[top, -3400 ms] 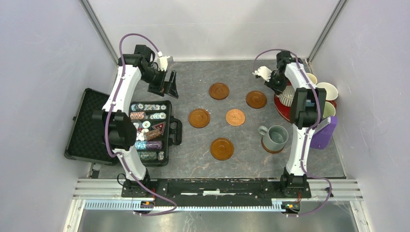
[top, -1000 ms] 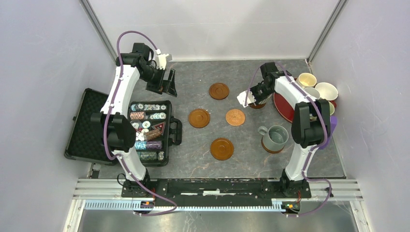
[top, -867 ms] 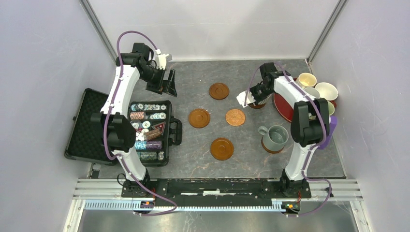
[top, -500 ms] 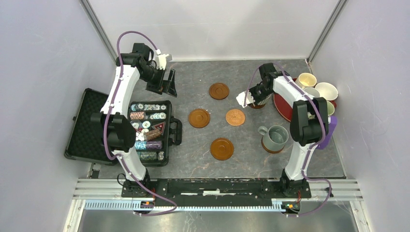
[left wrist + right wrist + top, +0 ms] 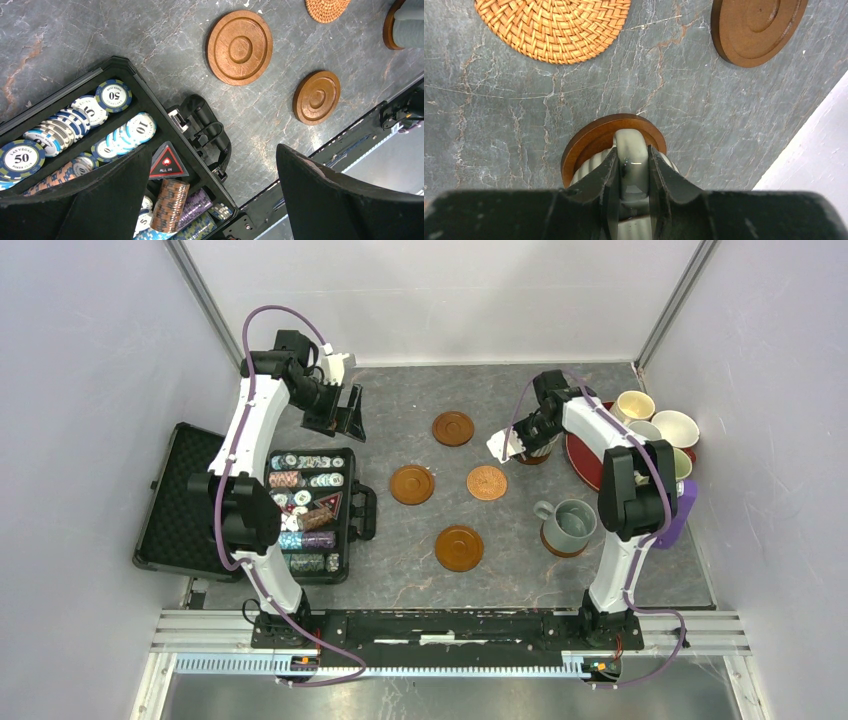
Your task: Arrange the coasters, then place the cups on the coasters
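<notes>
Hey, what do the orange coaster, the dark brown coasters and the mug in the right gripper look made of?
The orange coaster: woven rattan or similar fibre, matte; the basket weave shows. The dark brown coasters: probably turned wood, satin sheen, concentric rings. The mug: likely glazed ceramic, glossy highlight on the handle.

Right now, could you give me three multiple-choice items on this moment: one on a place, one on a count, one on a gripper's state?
1. The grey-blue mug stands: A on the red tray; B on a coaster; C in the chip case.
2. Coasters lying bare in the top view: A two; B six; C four.
3. The right gripper is: A shut on the ribbed mug by its handle; B open above the tray; C shut on the woven coaster.
Key: 1 B, a brown rim shows beneath it. 2 C, four bare coasters; two more sit under mugs. 3 A, its fingers pinch the handle.
</notes>
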